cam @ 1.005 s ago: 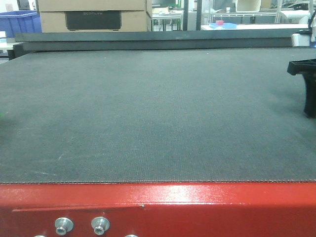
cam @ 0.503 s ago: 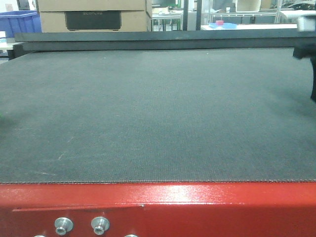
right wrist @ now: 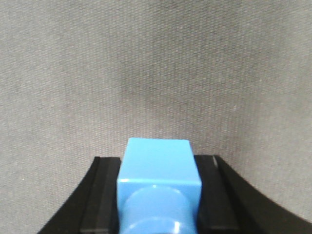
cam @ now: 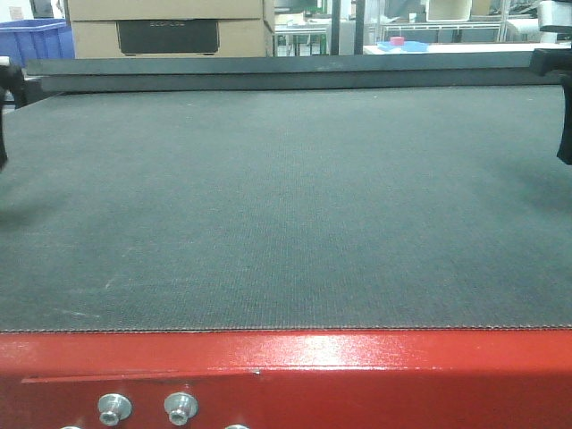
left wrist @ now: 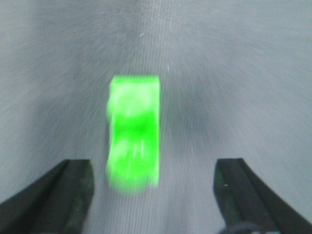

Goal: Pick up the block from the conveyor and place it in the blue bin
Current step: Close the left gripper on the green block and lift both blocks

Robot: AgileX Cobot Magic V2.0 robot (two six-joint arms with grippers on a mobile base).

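Observation:
The conveyor's dark grey belt (cam: pixel 286 197) fills the front view above its red frame (cam: pixel 357 375). In the left wrist view a bright green block (left wrist: pixel 134 131), blurred by motion, lies on the belt. It sits just ahead of my open left gripper (left wrist: pixel 153 195), nearer its left finger (left wrist: pixel 68 195). My right gripper (right wrist: pixel 158 195) is shut on a light blue block (right wrist: pixel 158 175) and holds it above the belt. In the front view only dark parts of the left gripper (cam: pixel 3 116) and right gripper (cam: pixel 565 107) show at the edges. Neither block shows there.
A blue bin (cam: pixel 36 40) stands far back at the left, beyond the belt. Cardboard boxes (cam: pixel 170 27) stand behind the belt's far rail (cam: pixel 286 70). Silver bolts (cam: pixel 147 408) sit in the red frame. A small red block on something blue (cam: pixel 398 42) lies far back.
My right gripper has risen and moved towards the right edge of the front view. My left gripper has come into view at the left edge.

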